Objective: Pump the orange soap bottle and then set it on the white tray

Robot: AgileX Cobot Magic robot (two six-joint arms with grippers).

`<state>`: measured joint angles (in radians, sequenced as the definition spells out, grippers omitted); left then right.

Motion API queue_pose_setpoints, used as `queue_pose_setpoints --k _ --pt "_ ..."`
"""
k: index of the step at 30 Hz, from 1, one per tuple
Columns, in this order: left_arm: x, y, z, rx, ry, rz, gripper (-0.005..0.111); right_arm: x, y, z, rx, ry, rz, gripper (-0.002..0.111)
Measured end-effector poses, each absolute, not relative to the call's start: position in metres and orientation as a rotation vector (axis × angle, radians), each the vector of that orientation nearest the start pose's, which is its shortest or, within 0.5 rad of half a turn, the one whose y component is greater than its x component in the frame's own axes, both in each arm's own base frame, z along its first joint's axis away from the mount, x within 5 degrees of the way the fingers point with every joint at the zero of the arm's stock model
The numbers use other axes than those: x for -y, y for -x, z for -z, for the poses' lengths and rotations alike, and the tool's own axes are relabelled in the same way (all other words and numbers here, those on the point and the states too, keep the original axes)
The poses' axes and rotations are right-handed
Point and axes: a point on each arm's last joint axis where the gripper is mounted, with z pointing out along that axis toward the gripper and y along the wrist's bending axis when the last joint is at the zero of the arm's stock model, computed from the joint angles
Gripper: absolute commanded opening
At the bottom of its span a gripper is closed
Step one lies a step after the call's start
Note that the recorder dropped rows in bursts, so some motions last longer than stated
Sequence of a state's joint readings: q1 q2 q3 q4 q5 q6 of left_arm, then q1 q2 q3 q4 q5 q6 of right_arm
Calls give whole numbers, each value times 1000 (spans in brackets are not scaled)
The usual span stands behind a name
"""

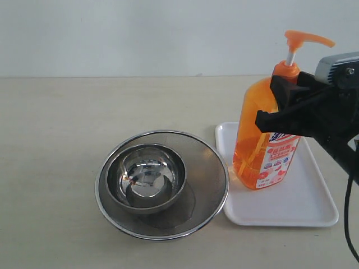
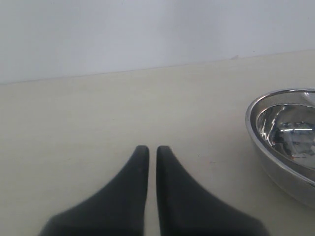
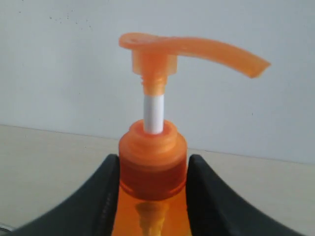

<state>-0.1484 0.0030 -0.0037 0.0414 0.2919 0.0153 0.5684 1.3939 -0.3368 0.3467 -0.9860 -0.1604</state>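
Note:
The orange soap bottle (image 1: 262, 143) stands on the white tray (image 1: 297, 208), leaning slightly, with its pump head (image 1: 305, 39) raised on the white stem. My right gripper (image 1: 279, 105) is shut on the bottle's collar, just below the white stem. In the right wrist view both black fingers press against the sides of the orange soap bottle (image 3: 152, 147), so the right gripper (image 3: 153, 172) holds it. My left gripper (image 2: 148, 150) is shut, holds nothing and hovers over bare table; it is out of the exterior view.
A round steel bowl with a smaller steel bowl (image 1: 147, 178) nested in it sits just left of the tray, nearly touching it. The bowl's rim (image 2: 275, 98) lies off to one side of the left gripper. A pale wall stands behind the table.

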Motion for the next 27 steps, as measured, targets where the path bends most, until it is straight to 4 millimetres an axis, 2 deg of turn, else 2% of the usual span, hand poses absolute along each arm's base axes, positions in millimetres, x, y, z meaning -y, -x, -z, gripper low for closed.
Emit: queue_pose_setpoints --k 10,12,13,18,22,23,25,26,27 --pt "7 -54 -188 -1767 -172 57 5 -107 -201 -222 -1593 310 -270 0" --pt "7 -54 -188 -1767 -172 57 5 -106 -196 -229 -1621 357 -259 0" --pt "7 -54 -188 -1767 -172 57 5 -106 -194 -241 -1600 386 -250 0" --pt "7 -54 -188 -1767 -172 57 5 -109 -192 -276 -1544 469 -220 0" --pt "7 -54 -188 -1767 -172 57 5 -110 -192 -276 -1589 509 -208 2" --pt "7 -54 -188 -1767 -172 57 5 -109 -192 -275 -1605 490 -216 9" --pt "7 -54 -188 -1767 -172 57 5 -108 -193 -274 -1620 466 -225 43" --pt "7 -54 -188 -1767 -172 57 5 -108 -193 -274 -1626 462 -227 71" --pt "7 -54 -188 -1767 -172 57 5 -108 -192 -272 -1648 456 -237 80"
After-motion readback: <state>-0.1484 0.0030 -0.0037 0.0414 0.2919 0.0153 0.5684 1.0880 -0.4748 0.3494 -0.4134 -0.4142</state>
